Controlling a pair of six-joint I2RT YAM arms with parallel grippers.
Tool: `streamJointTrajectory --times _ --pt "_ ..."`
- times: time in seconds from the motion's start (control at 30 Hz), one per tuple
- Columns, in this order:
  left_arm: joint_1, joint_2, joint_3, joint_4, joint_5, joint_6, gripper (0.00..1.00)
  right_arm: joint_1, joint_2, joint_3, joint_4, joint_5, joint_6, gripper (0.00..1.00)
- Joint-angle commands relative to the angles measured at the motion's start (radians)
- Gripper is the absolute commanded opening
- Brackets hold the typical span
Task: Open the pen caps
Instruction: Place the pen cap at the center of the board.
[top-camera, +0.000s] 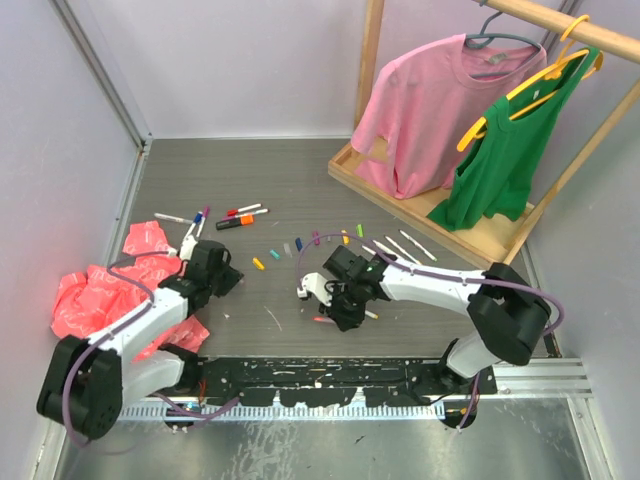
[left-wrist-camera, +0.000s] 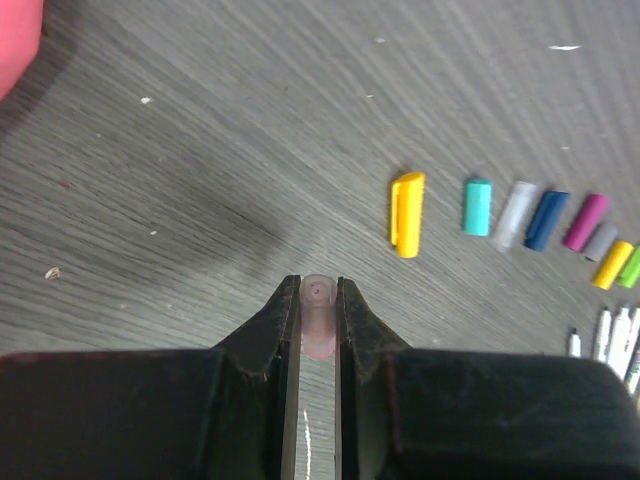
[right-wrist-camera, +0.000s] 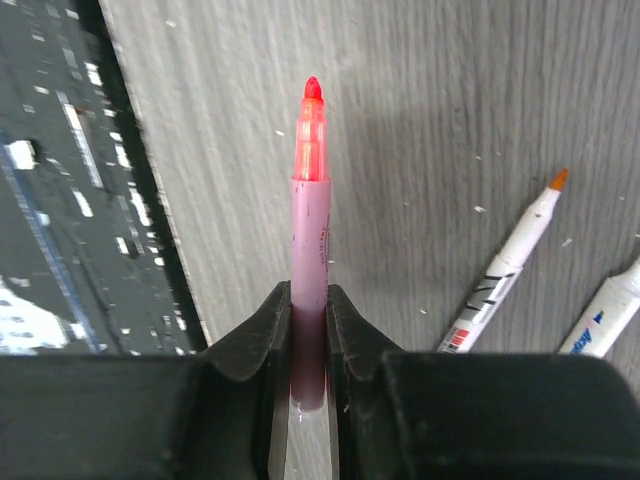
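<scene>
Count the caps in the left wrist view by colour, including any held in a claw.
Yellow cap: 2
Teal cap: 1
Clear cap: 1
Dark blue cap: 1
Magenta cap: 1
Grey cap: 1
Green cap, cut by the frame edge: 1
Pale pink cap, held in the left claw: 1
Total: 9

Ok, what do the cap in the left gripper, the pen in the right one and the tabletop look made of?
Pink cap: thin translucent plastic with a smooth finish; light shows through its wall. Pen: glossy pinkish plastic barrel with print, and a clear reddish-orange tip section; the point itself is likely felt. Table: matte grey wood-grain surface, probably laminate or vinyl.
</scene>
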Motion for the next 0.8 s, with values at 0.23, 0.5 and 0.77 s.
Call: streamJointTrajectory --times 0.23,0.5,0.77 --pt "0.003 0.204 0.041 0.095 -0.036 -0.052 0.02 0.015 0.072 0.007 0.008 0.174 -0.017 0.13" --pt "0.003 0.241 0.039 0.104 -0.046 -0.051 0.17 0.034 0.096 0.012 -0.007 0.181 -0.022 0.29" --pt "0.003 0.256 0.024 0.118 -0.049 -0.051 0.23 0.040 0.109 0.015 -0.014 0.188 -0.020 0.35"
